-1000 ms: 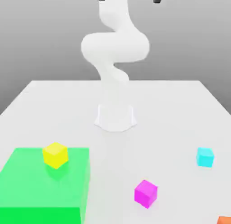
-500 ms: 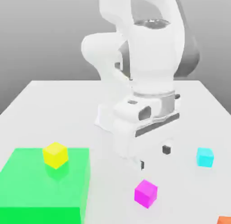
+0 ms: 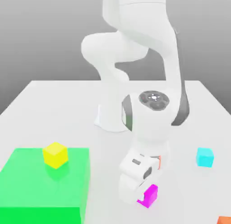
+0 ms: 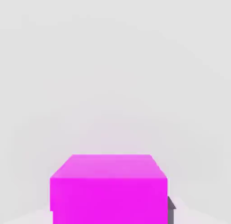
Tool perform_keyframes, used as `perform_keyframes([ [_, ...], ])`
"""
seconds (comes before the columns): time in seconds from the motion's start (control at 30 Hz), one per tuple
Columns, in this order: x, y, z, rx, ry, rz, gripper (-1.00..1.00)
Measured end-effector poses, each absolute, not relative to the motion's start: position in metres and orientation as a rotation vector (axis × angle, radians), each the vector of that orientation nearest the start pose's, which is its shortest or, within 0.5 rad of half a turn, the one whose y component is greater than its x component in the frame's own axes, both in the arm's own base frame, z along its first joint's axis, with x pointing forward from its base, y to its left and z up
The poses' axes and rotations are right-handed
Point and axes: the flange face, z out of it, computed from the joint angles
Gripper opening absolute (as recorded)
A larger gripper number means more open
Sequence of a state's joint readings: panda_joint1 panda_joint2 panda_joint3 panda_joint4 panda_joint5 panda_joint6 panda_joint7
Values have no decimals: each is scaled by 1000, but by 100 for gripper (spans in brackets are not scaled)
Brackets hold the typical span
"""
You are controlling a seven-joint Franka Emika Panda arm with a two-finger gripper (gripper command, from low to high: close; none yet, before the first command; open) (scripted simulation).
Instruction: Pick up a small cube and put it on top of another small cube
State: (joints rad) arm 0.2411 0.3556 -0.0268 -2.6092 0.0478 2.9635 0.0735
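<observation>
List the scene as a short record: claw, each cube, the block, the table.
claw: down at the magenta cube, shut on it
yellow cube: on top of the green block
cyan cube: on the table, at the exterior view's right
orange cube: at the exterior view's lower right corner
stacking: not yet done

Magenta cube (image 3: 150, 195) half hidden behind hand; orange cube (image 3: 224, 220) cut off by frame corner.
</observation>
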Motion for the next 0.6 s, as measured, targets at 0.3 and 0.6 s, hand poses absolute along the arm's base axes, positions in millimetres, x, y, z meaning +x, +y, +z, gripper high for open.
perform_keyframes([
  [0.3,425,27,224,-3150,-37,-9,-100],
  [0.6,393,-127,322,-3142,206,-6,-100],
])
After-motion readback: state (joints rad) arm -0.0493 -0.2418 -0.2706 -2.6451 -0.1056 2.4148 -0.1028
